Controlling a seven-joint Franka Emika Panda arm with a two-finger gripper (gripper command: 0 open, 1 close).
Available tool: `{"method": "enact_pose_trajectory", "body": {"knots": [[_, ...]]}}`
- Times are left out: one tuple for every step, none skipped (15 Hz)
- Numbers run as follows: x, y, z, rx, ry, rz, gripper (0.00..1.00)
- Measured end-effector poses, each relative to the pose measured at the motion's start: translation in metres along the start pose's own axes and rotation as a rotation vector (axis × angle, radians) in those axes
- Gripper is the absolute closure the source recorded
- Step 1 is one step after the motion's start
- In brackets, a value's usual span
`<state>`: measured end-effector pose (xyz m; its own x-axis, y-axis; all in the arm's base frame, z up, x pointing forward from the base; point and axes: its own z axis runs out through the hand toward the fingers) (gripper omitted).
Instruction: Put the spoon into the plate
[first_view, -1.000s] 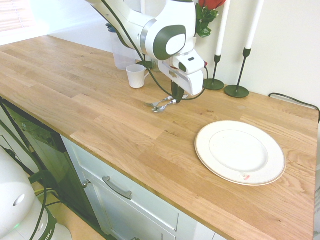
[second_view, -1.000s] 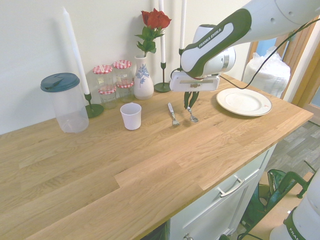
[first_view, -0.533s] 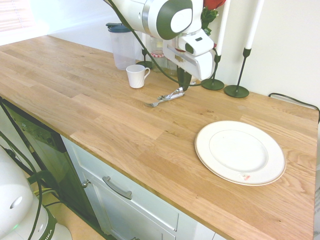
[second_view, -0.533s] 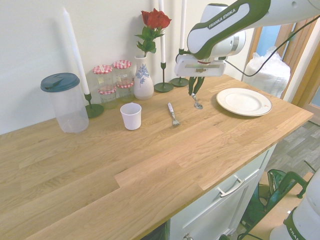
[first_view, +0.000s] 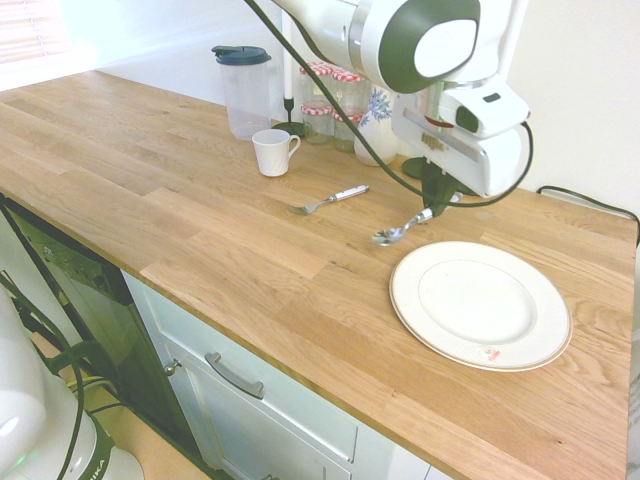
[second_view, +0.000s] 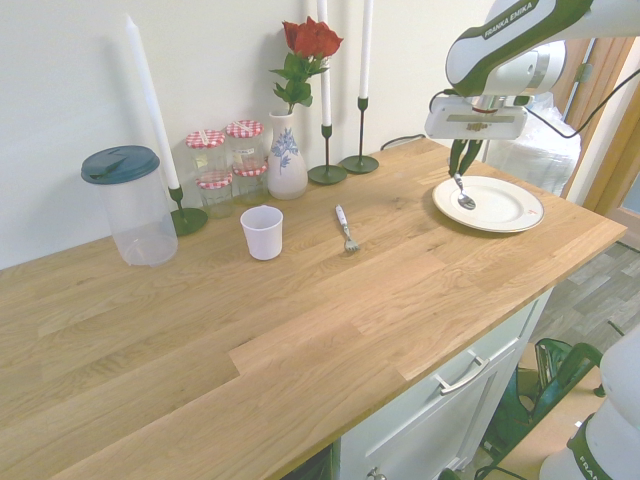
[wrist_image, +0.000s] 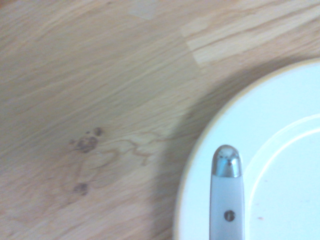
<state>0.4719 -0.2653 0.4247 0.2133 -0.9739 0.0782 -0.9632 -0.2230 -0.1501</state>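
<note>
My gripper is shut on the white handle of the spoon, which hangs in the air with its shiny bowl pointing down. The spoon sits just over the far-left rim of the white plate. In the wrist view the white handle with its metal end rises over the plate's rim. The plate lies flat on the wooden counter, a small reddish mark at its front edge.
A white-handled fork lies on the counter beside a white cup. Along the wall stand a lidded plastic jug, red-lidded jars, a vase with a rose and candlesticks.
The gripper has lifted the spoon off the counter beside the fork and carried it across to the plate's edge. The fork stays where it lay.
</note>
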Motion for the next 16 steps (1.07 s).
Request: {"method": "enact_pose_trajectory", "body": {"knots": [[0.011, 0.009, 0.007, -0.001, -0.007, 0.009, 1.0], [0.023, 0.019, 0.014, -0.004, -0.014, 0.019, 1.0], [0.032, 0.026, 0.02, -0.006, -0.019, 0.025, 1.0], [0.039, 0.032, 0.025, -0.005, -0.023, 0.03, 1.0], [0.043, 0.035, 0.03, -0.005, -0.028, 0.034, 1.0], [0.047, 0.037, 0.035, -0.006, -0.033, 0.038, 1.0], [0.05, 0.038, 0.04, -0.007, -0.037, 0.041, 1.0], [0.052, 0.038, 0.047, -0.012, -0.039, 0.046, 1.0], [0.055, 0.039, 0.053, -0.016, -0.04, 0.053, 1.0], [0.057, 0.039, 0.06, -0.019, -0.044, 0.06, 1.0], [0.058, 0.038, 0.067, -0.02, -0.047, 0.067, 1.0], [0.06, 0.038, 0.074, -0.022, -0.051, 0.07, 1.0], [0.061, 0.037, 0.078, -0.021, -0.051, 0.072, 1.0], [0.063, 0.036, 0.078, -0.016, -0.051, 0.074, 0.0], [0.063, 0.036, 0.078, -0.013, -0.052, 0.075, 0.0], [0.064, 0.035, 0.078, -0.01, -0.052, 0.075, 0.0]]}}
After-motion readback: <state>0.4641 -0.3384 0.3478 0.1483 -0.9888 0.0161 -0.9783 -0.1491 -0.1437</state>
